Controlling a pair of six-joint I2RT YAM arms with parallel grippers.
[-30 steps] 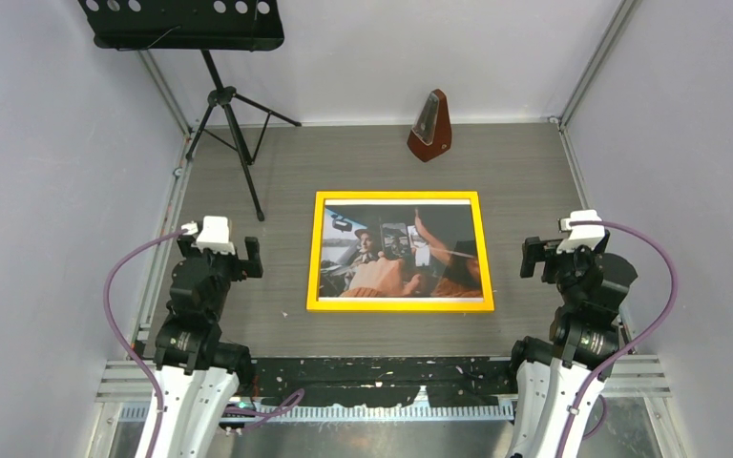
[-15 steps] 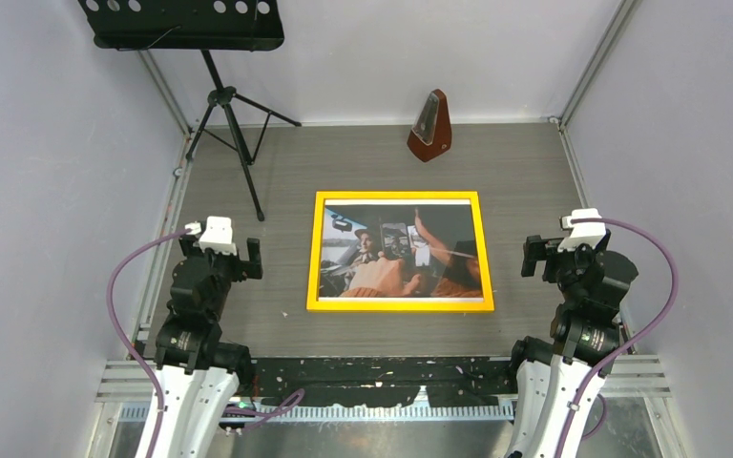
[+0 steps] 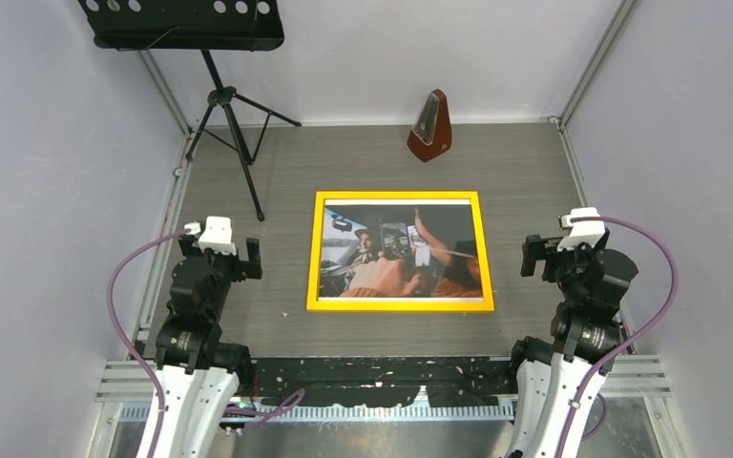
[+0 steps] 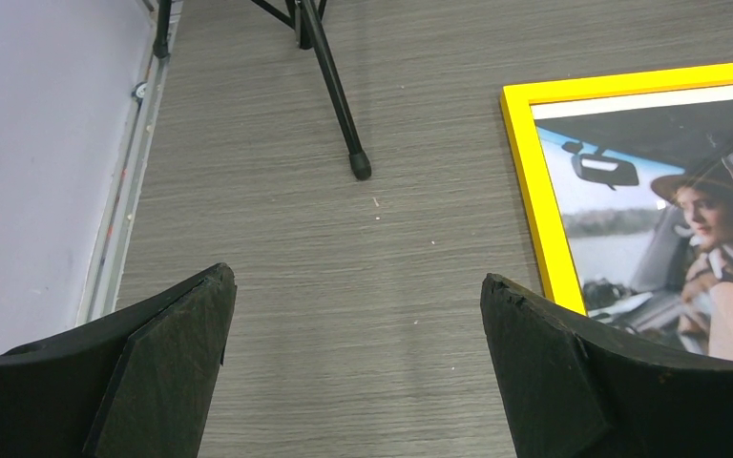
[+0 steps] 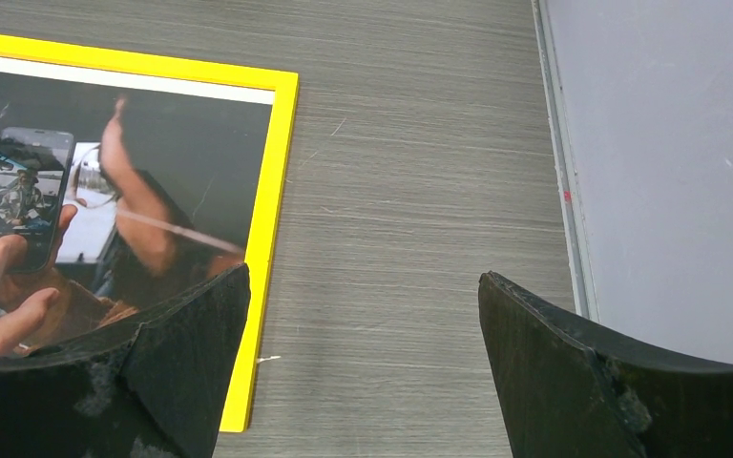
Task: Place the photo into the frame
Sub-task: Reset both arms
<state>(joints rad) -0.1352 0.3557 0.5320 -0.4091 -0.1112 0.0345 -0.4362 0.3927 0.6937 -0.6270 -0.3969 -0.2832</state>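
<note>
Black jaws stand wide apart on both arms: my left gripper (image 4: 355, 286) and right gripper (image 5: 365, 281) are spread open with nothing between the fingers, only the grey wood-grain tabletop (image 3: 525, 181) below. From overhead I see them hanging well apart from the work, one on each side of it.

Between them the large rectangular frame of thin yellow-orange wooden strips (image 3: 399, 305) lies flat on the table. The glossy photo of people, a phone and a car interior (image 3: 396, 253) lies inside it.

The wrist views show more plainly a thin white border along the photo's far edge, tight against the yellow strip. One view has it at the far left corner, the other at the far right.

The left wrist also catches one foot of the black tripod music stand (image 3: 234, 114). Only overhead do I see its perforated desk and, farther back, the reddish-brown pyramid-shaped metronome (image 3: 429, 126) near the rear wall.
</note>
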